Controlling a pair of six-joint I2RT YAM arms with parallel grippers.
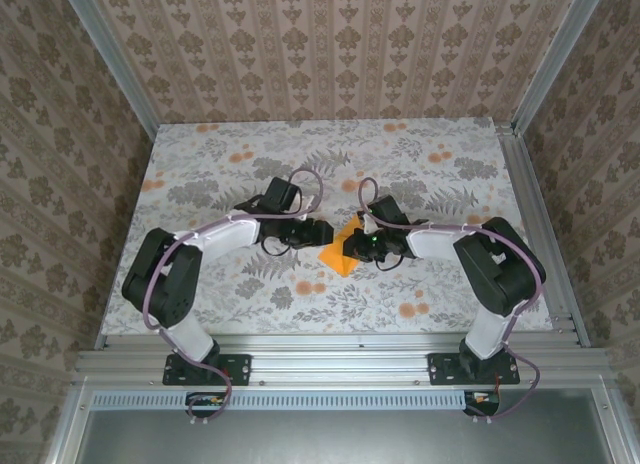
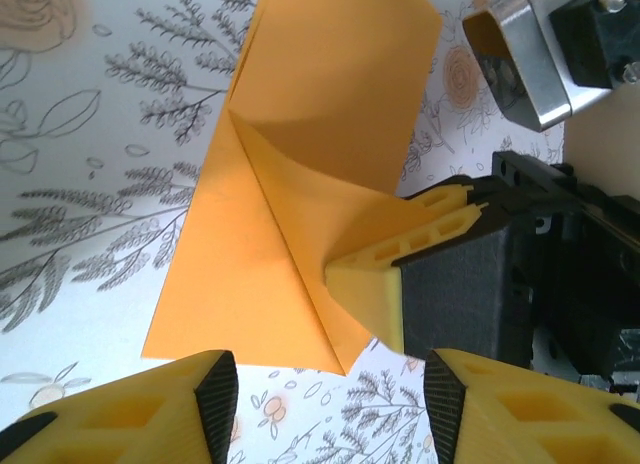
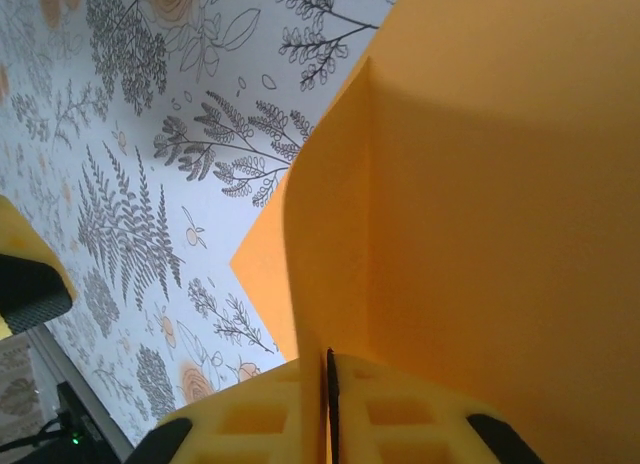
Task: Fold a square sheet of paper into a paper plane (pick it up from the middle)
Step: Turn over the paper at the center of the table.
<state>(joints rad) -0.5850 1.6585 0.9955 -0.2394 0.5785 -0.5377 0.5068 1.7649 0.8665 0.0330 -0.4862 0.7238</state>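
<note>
Two grippers meet over the orange sheet of paper (image 1: 342,252) in the middle of the flowered cloth (image 1: 250,164), and you are partway through a fold. The sheet is no longer a flat square: diagonal creases show, and one flap rises off the cloth in a soft curve.

Your right gripper (image 3: 328,384) is clamped on the edge of that raised flap, with the paper caught between its closed fingers. Your left gripper (image 2: 330,384) stands just beside the near edge of the sheet, jaws apart and holding nothing.

The step in hand looks like carrying this flap over to lay a new crease. The next move probably calls for the left gripper to pin the flat part down. If it doesn't, the thin sheet may slide or buckle as the right gripper folds it.
</note>
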